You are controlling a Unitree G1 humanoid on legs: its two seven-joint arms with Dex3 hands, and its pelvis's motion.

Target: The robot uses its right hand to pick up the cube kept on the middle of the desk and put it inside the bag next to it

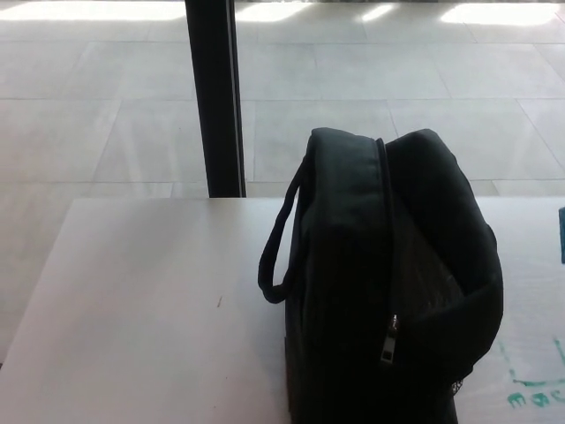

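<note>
A: Where is the bag (388, 283)?
B: Upright on the white surface (150, 309), carry handle (278, 247) facing left, zipper pull (388, 343) low on front.
A: Cube (561, 235)?
B: Only a teal sliver at the right frame edge, likely it.
A: Robot hand state?
B: Cannot tell; neither shows.

One black bag (388, 283) with one carry handle (275, 252) and one zipper pull (388, 344), on one white bench (141, 309). One dark pillar (214, 97) behind. One teal sliver (561, 234) at right edge, unidentifiable.
</note>
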